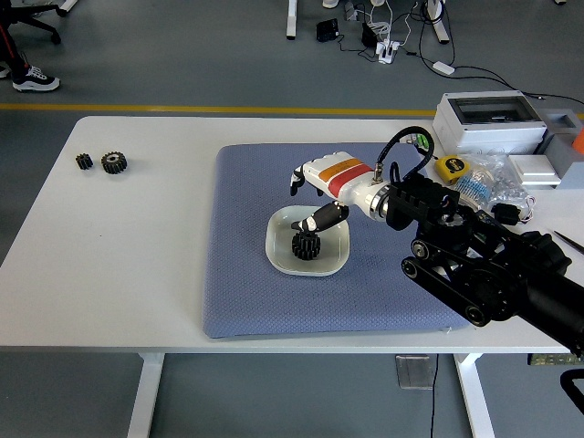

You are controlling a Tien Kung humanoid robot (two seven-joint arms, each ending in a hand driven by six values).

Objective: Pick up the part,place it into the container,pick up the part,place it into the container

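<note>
- A white box [488,120] at the desk's [146,255] far right corner.
- A yellow tape measure [448,167] just beside it (plastic bags [488,182] alongside).
- A blue mat [274,292] mid-desk.

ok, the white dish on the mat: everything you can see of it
The white dish is a shallow, rounded-square bowl with a raised rim, glossy like ceramic or plastic. It sits flat near the middle of the blue-grey mat. One black gear stands inside it, near the centre. The right hand hangs over its far side, fingers spread, a thumb just above the gear; whether they touch is unclear.
</note>
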